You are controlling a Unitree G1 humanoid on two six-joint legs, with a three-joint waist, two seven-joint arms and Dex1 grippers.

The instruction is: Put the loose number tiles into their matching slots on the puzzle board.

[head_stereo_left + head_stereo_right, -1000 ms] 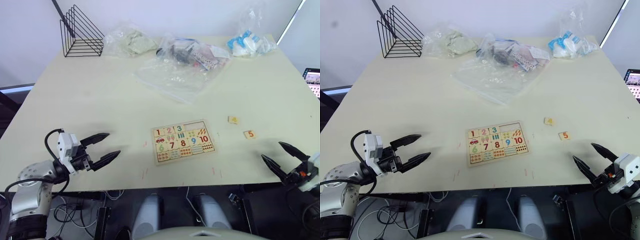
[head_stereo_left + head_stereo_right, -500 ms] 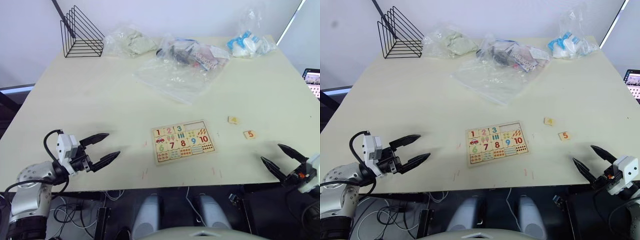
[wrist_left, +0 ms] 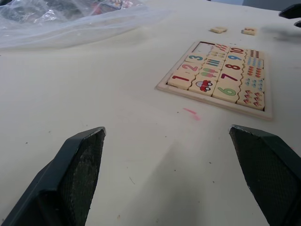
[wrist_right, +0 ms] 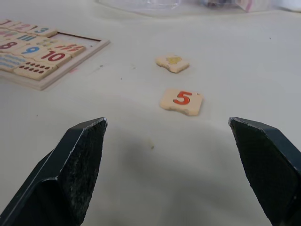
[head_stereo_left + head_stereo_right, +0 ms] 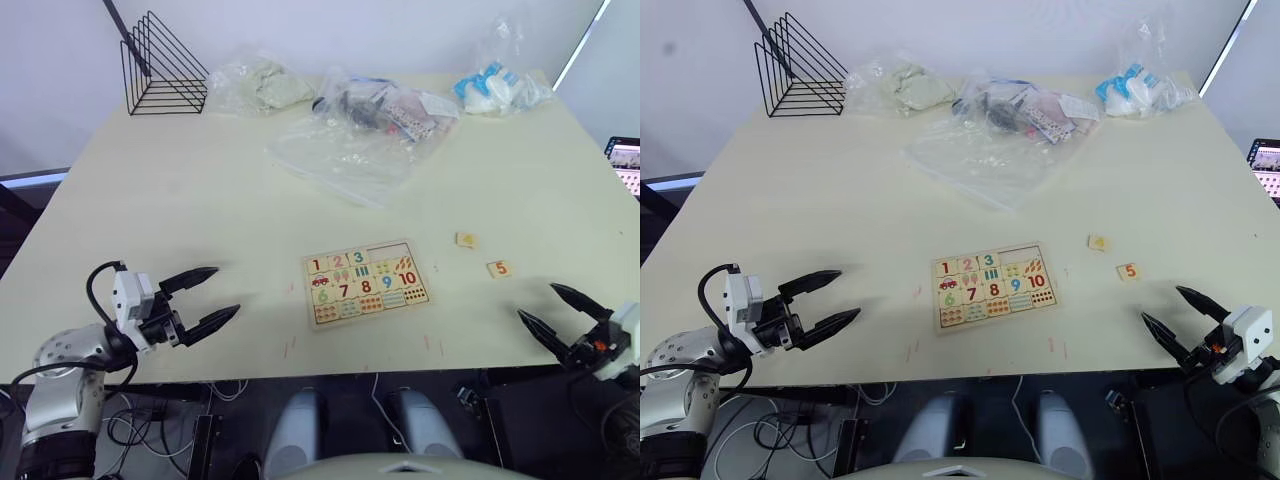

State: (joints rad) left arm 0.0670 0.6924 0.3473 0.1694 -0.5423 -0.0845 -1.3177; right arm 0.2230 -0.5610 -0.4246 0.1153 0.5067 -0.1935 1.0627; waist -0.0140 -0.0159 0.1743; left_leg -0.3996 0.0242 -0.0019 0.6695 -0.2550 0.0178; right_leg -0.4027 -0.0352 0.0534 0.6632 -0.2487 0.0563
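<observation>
The puzzle board (image 5: 366, 282) lies flat near the table's front middle. Tiles 1, 2 and 3 sit in its top row, and the two slots (image 5: 392, 251) at the right end of that row are empty. Two loose number tiles lie to the right of the board: one with a yellow digit (image 5: 465, 240) and the orange 5 (image 5: 499, 268), also seen as tile 5 (image 4: 181, 101). My left gripper (image 5: 208, 298) is open over the table's front left, well left of the board. My right gripper (image 5: 558, 313) is open at the front right edge, just short of the 5 tile.
A black wire rack (image 5: 160, 68) stands at the back left. Several plastic bags (image 5: 360, 130) with items lie across the back of the table, another bag (image 5: 495, 85) at the back right. A screen (image 5: 626, 160) shows off the table's right edge.
The right gripper has shifted slightly, staying open near the front right edge. The left gripper and the tiles are as before.
</observation>
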